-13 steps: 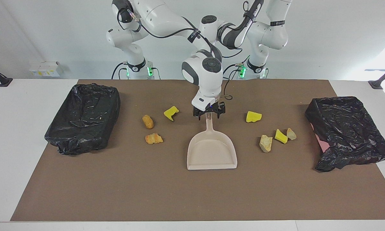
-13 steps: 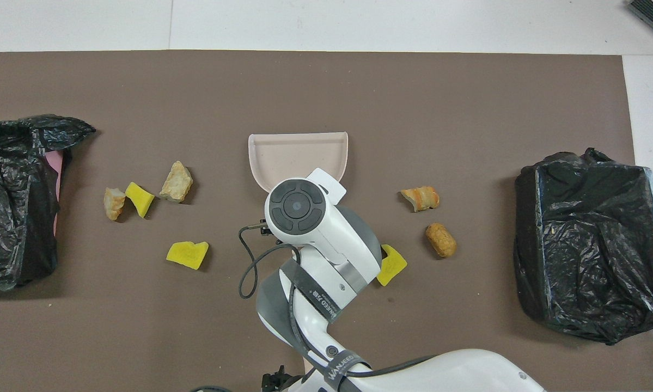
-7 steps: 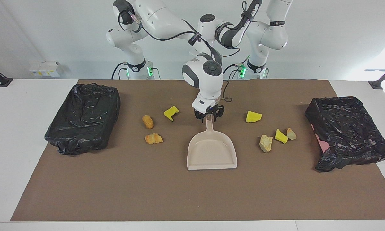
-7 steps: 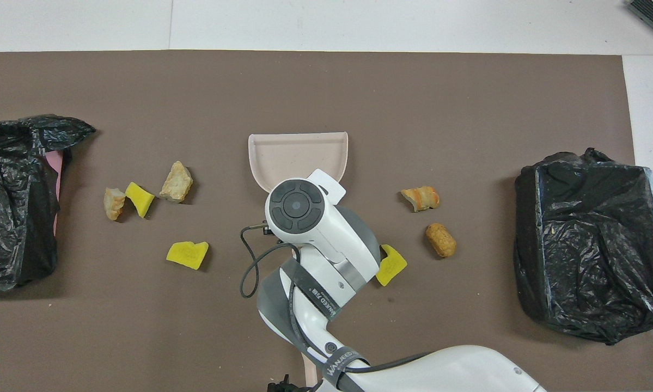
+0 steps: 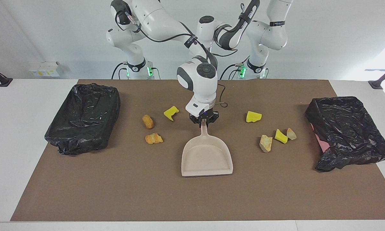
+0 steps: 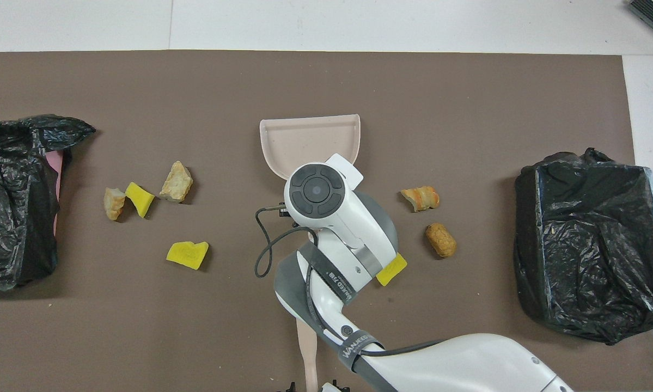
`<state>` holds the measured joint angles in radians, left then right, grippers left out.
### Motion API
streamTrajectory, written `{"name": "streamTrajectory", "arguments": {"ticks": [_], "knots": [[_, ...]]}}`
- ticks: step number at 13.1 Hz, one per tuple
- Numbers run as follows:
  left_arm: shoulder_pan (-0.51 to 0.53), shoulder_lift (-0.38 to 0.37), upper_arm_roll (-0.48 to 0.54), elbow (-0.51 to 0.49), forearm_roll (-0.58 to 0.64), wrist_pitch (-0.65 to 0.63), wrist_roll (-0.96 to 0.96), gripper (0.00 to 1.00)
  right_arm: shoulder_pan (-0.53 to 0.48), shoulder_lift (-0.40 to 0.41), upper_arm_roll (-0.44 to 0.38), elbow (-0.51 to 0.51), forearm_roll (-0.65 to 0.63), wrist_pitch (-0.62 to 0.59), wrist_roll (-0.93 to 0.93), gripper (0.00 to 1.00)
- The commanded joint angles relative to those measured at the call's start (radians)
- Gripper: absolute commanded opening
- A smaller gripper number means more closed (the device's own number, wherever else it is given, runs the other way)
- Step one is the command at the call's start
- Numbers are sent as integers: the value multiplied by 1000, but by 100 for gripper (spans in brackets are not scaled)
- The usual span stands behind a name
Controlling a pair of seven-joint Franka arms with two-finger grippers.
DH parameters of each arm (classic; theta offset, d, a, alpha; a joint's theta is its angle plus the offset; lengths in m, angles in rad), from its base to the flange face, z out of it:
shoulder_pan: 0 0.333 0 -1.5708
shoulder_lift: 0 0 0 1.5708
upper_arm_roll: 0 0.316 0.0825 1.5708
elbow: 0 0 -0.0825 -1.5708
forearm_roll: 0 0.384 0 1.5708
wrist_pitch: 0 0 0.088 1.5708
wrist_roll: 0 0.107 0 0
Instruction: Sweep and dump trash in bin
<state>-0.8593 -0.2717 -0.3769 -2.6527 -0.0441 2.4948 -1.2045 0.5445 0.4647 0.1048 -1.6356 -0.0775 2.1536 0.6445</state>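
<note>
My right gripper is shut on the handle of the beige dustpan, whose mouth points away from the robots; the pan also shows in the overhead view. Trash toward the right arm's end: a yellow piece, an orange lump and a bread lump. Toward the left arm's end: a yellow piece, a tan lump, a yellow piece and a small tan lump. My left gripper barely shows at the overhead view's bottom edge, by a beige brush handle.
A bin lined with a black bag stands at the right arm's end of the brown mat. A second black-bagged bin stands at the left arm's end. White table surrounds the mat.
My right gripper has moved the dustpan away from the robots and a little toward the right arm's end. The trash pieces have not moved.
</note>
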Motion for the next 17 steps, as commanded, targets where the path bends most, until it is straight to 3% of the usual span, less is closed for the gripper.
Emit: {"name": "streamTrajectory", "arguments": {"ticks": [1,2,3,8,11,14,17], "knots": [[-21,-4,13,-21,-7,26,-49,39,-21,-38,9,-9,-27,3,-95,0],[-21,-3,15,-20,-5,22,-49,13,-30,-52,9,-16,-27,-1,-180,0],[-21,-3,15,-20,0,16,-49,0,-44,-72,10,-30,-27,-9,-298,0],[86,-20,23,8,18,-43,-36,0,-147,-127,12,-49,-18,-150,-1024,0],[221,-27,23,63,27,-134,81,0,-161,-130,12,-55,-18,-182,-1323,0],[345,-35,24,115,27,-198,190,0,-159,-155,10,-93,-27,-201,-1518,0],[484,-34,24,184,27,-246,302,0,-143,-214,10,-200,-105,-186,-1534,0]]}}
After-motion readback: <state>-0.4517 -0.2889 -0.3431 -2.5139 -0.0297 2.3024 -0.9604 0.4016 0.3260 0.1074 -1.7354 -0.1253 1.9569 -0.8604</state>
